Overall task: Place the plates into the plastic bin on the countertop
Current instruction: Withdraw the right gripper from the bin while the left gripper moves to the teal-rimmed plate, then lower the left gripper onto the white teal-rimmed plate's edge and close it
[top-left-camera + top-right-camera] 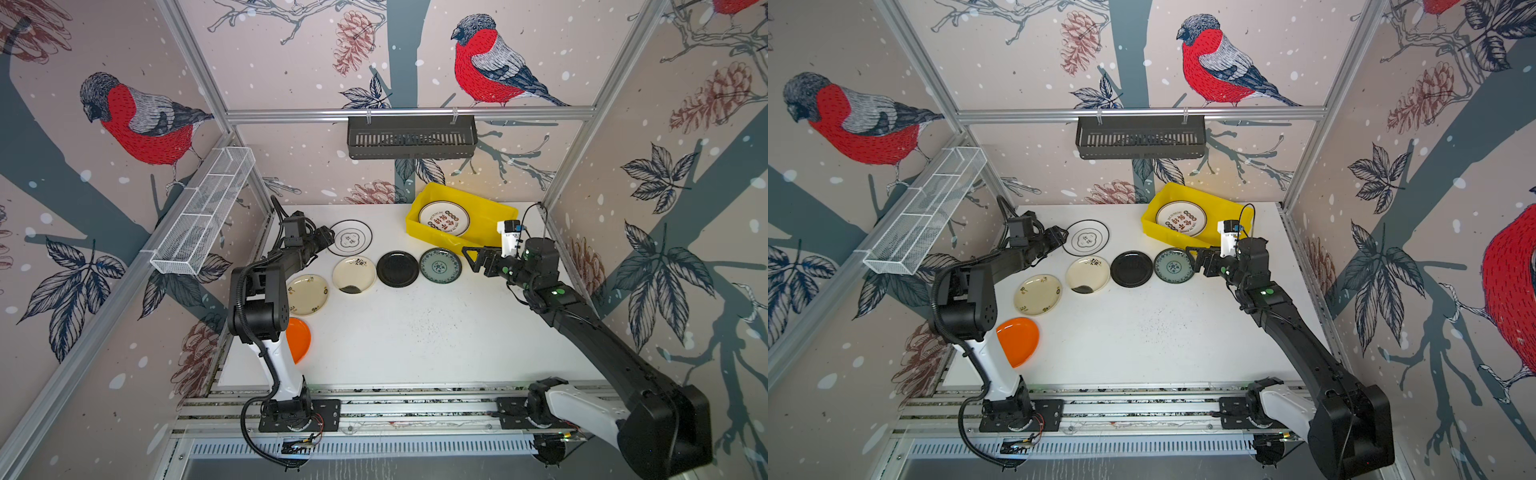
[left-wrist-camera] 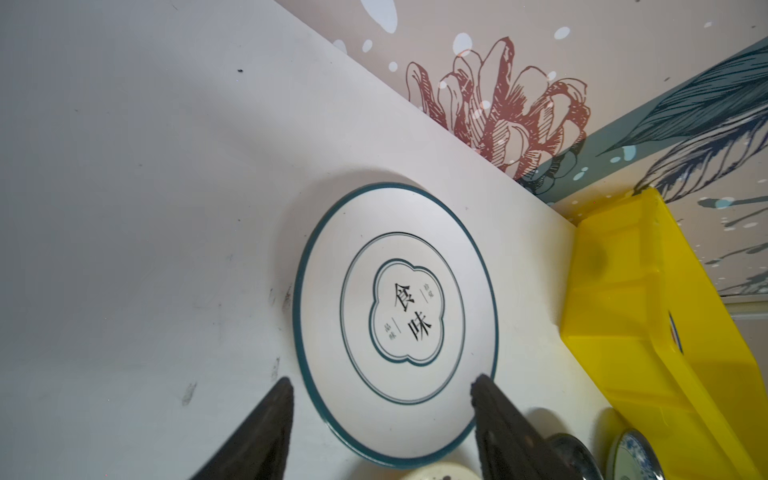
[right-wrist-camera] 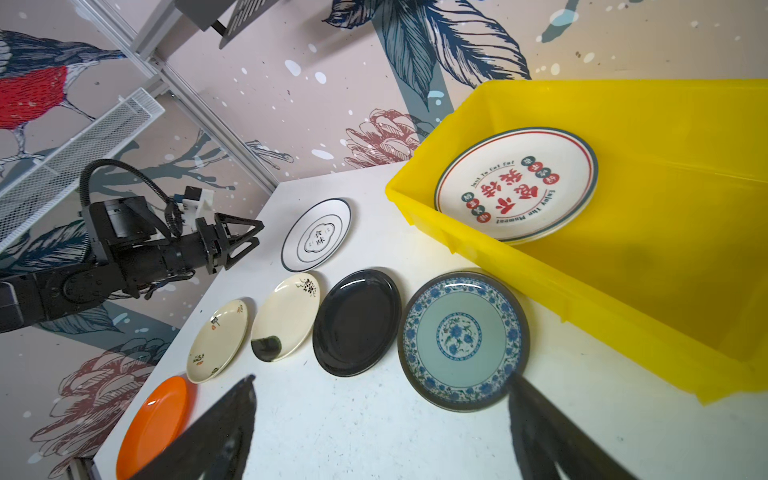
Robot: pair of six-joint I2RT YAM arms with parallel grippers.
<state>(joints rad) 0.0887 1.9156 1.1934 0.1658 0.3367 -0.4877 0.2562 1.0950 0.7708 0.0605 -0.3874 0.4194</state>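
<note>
Plate with red characters [image 1: 444,218] lies flat in yellow bin [image 1: 488,214]. Bin sits skewed at back right corner of worktop [image 1: 415,332].

Six more plates on worktop:
- white ringed plate [image 1: 351,237] near back edge
- teal plate [image 1: 440,266], black plate [image 1: 397,269], smeared cream plate [image 1: 354,274] and speckled cream plate [image 1: 307,294] in line running toward left edge
- orange plate [image 1: 300,338] at left edge, partly behind my left arm

My left gripper [image 2: 381,384] part open in the air, short of white ringed plate. My right gripper [image 1: 470,259] spread wide high in the air, clear of teal plate, holding nothing.
</note>
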